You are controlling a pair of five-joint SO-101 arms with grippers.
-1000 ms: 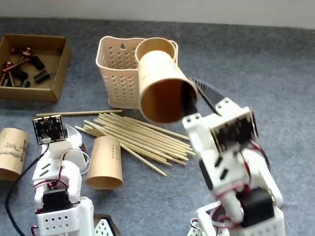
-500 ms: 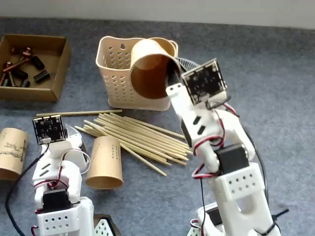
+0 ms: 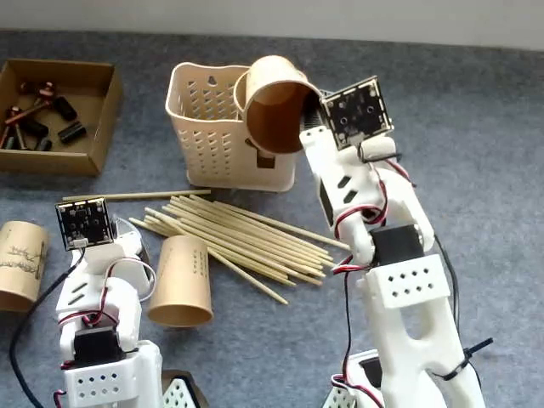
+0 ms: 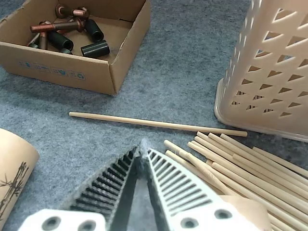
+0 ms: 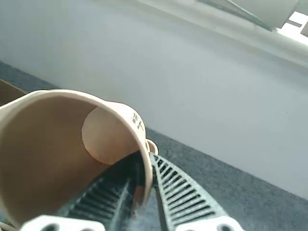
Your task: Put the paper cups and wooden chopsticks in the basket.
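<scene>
My right gripper (image 3: 308,116) (image 5: 146,159) is shut on the rim of a paper cup (image 3: 276,102) (image 5: 67,154), held tilted in the air over the right end of the cream basket (image 3: 212,127). Another cup's rim shows inside the basket behind it. A pile of wooden chopsticks (image 3: 242,238) (image 4: 240,163) lies on the grey mat in front of the basket, with one stray chopstick (image 4: 154,123) apart. A cup (image 3: 181,280) lies beside the pile and another cup (image 3: 21,263) (image 4: 12,168) at the left edge. My left gripper (image 4: 143,147) is shut and holds nothing, low over the mat near the pile.
A cardboard box (image 3: 58,115) (image 4: 72,43) with bolts and dark spacers sits at the back left. The basket's wall (image 4: 269,72) stands close to the right arm. Open mat lies to the right of the right arm.
The right arm has swung the cup away from the camera and down towards the basket, tilting it over the right end. The left arm has kept still.
</scene>
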